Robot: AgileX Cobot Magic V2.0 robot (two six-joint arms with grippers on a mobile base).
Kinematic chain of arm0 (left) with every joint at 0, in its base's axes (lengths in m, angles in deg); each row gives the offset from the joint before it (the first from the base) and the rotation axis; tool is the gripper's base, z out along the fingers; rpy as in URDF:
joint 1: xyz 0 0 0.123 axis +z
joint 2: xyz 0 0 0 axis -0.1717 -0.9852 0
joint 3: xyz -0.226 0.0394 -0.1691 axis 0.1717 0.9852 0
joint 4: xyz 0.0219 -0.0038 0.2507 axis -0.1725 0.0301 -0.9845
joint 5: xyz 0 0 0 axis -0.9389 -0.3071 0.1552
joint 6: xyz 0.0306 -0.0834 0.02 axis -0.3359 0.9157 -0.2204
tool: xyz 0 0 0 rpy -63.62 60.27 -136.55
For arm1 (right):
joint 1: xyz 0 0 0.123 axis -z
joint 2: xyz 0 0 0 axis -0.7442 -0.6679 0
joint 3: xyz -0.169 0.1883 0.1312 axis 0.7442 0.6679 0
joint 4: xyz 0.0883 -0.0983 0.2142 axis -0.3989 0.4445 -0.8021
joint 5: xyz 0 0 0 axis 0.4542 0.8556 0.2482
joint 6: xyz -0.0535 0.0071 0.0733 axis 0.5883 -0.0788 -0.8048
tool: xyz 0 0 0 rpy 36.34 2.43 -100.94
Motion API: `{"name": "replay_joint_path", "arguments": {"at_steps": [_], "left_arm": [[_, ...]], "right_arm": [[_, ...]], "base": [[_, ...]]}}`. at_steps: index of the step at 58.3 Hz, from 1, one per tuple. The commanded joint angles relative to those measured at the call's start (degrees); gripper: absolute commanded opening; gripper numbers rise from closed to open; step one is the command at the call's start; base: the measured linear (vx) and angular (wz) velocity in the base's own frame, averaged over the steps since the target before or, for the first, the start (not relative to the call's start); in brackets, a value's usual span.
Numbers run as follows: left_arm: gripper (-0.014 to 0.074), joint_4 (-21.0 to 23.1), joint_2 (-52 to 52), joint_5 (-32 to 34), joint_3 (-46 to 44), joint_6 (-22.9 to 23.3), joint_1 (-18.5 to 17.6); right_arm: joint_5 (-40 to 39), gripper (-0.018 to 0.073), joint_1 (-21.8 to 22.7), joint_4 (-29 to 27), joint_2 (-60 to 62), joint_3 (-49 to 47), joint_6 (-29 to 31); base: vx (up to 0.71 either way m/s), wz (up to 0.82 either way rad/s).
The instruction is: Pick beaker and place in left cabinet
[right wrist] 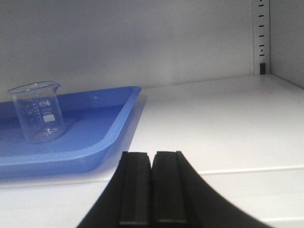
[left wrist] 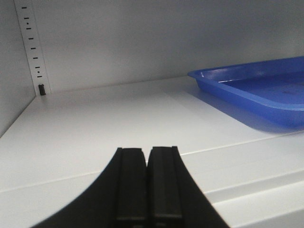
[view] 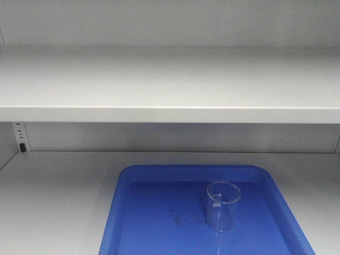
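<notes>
The clear glass beaker (view: 222, 205) stands upright in the blue tray (view: 143, 223) on the lower shelf of the pale grey cabinet (view: 170, 114). In the right wrist view the beaker (right wrist: 37, 111) shows at the left, inside the tray (right wrist: 109, 137), with white printed marks. My right gripper (right wrist: 152, 154) is shut and empty, low over the shelf to the right of the tray, apart from the beaker. My left gripper (left wrist: 147, 149) is also shut and empty, over the bare shelf left of the tray (left wrist: 237, 85). Neither gripper appears in the front view.
An upper shelf (view: 170, 79) spans the cabinet above the tray. Peg-hole strips run up the back corners (left wrist: 32, 47) (right wrist: 260, 33), each with a small black clip. The shelf's front edge lies under both grippers.
</notes>
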Motion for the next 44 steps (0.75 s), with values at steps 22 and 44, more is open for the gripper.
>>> {"name": "replay_joint_path", "arguments": {"at_steps": [22,44], "left_arm": [[0.0001,0.5,1.1,4.8,0.9,0.2,-0.2],[0.0001,0.5,1.1,4.8,0.9,0.2,-0.2]], "right_arm": [[0.3,-0.0008,0.4,0.1,1.0,0.4,0.6],[0.3,-0.0008,0.4,0.1,1.0,0.4,0.6]], "base": [[0.00,0.00],[0.00,0.00]]}}
